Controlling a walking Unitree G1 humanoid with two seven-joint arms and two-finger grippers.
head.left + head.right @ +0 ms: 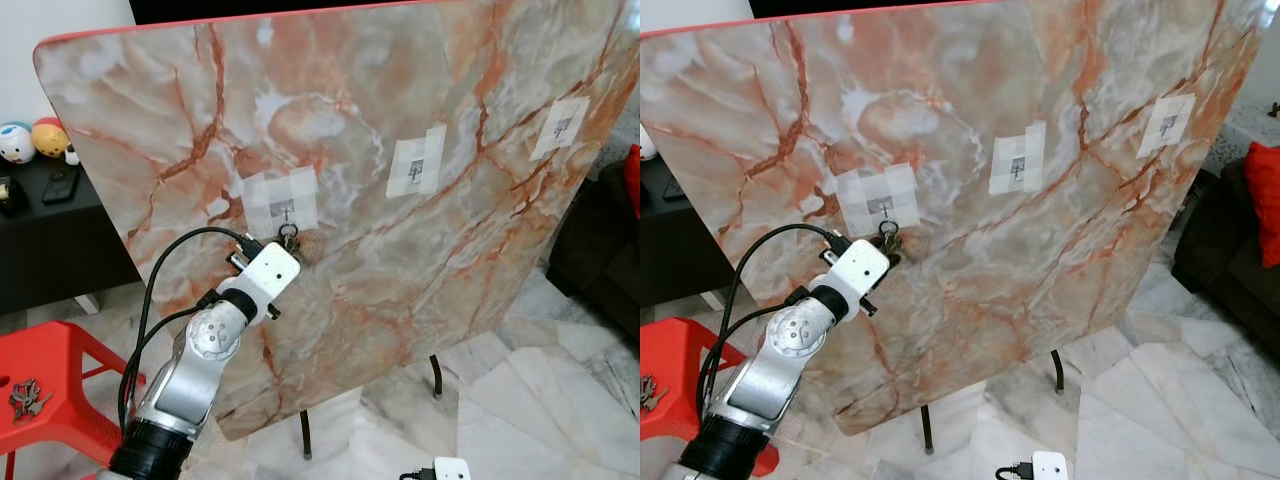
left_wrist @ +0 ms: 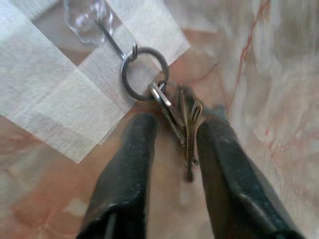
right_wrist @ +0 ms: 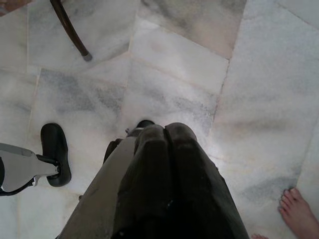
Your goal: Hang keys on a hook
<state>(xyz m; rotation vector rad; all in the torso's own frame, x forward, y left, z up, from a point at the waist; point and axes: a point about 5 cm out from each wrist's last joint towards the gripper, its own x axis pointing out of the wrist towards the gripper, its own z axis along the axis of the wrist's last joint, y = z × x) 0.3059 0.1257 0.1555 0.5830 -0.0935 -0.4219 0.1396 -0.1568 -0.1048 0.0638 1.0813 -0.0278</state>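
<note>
A tilted marble board (image 1: 400, 240) carries three clear hooks under white tape. The key ring (image 2: 144, 73) hangs on the leftmost hook (image 2: 107, 35), and the keys (image 2: 185, 130) dangle below it. My left gripper (image 2: 177, 124) is raised to that hook (image 1: 287, 212), open, with one finger on each side of the keys; a gap shows between one finger and the keys. My right gripper (image 3: 164, 130) hangs low over the marble floor, shut with nothing in it.
Two more taped hooks (image 1: 416, 165) (image 1: 562, 127) sit further right on the board. A red stool (image 1: 50, 390) at lower left holds another bunch of keys (image 1: 25, 398). Thin board legs (image 1: 436, 375) stand on the floor. A person's bare foot (image 3: 299, 211) is near my right arm.
</note>
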